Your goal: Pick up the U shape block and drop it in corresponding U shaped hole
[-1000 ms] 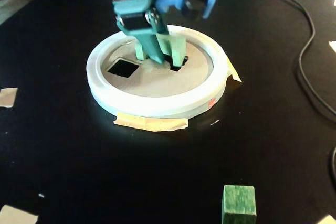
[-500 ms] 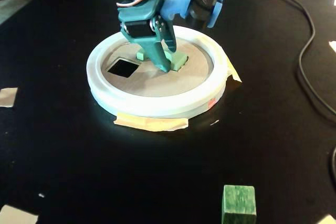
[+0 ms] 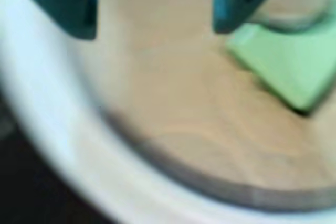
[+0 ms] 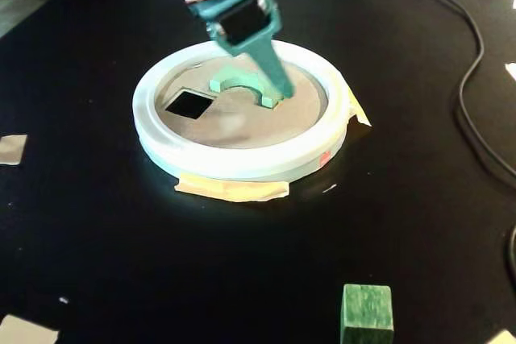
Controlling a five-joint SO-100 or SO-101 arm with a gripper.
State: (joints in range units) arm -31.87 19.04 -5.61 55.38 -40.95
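Mint U shape block [image 4: 242,85] x1, square cutout [image 4: 189,103] x1, green cube [image 4: 367,312] x1.

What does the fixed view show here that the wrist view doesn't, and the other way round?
Only the fixed view shows the square hole, the dark green cube, the cable, tape scraps and the whole white rim. Only the wrist view shows both gripper fingers spread wide, holding nothing. Both show the U block sitting low in the tan disc, inside the rim.
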